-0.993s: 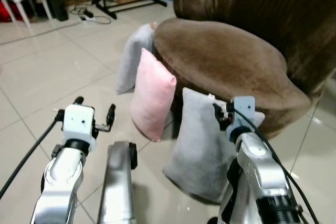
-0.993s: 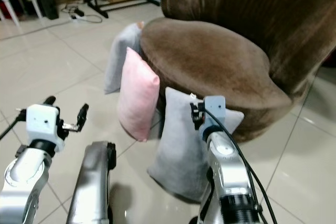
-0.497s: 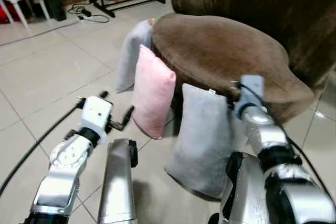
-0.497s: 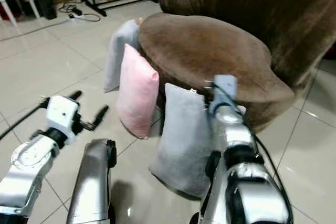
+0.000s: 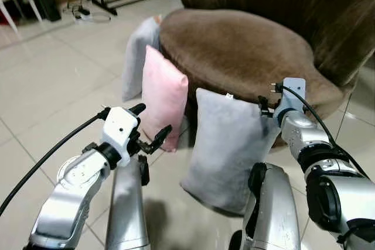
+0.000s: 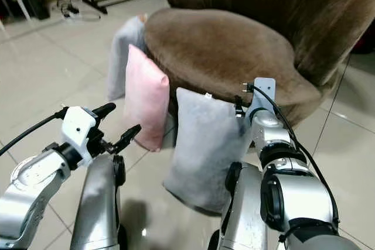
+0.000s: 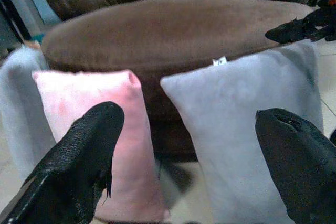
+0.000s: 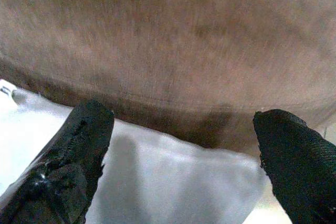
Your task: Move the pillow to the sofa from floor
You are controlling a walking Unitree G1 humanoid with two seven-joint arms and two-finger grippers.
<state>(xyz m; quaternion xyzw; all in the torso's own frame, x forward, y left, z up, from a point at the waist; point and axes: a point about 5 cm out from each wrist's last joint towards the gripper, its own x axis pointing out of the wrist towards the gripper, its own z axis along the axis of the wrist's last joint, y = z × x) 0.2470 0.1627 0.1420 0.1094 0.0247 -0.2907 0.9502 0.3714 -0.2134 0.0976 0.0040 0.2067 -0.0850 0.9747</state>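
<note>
The left claw (image 5: 146, 127) is hovering wide open and empty near the soft grey square pillow (image 5: 227, 144), which is standing on the tiled floor (image 5: 53, 86) against the brown plush sofa (image 5: 234, 51). The right claw (image 8: 178, 166) is gaping, empty, over its top edge. Light and squashy; likely best pinched at an upper corner.

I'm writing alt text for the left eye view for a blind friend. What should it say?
Three pillows stand on a tiled floor against a brown sofa: a near grey pillow, a pink pillow and a far grey pillow. The robot's open left tool reaches toward the pink one; its right tool is at the near grey pillow's top corner.
</note>
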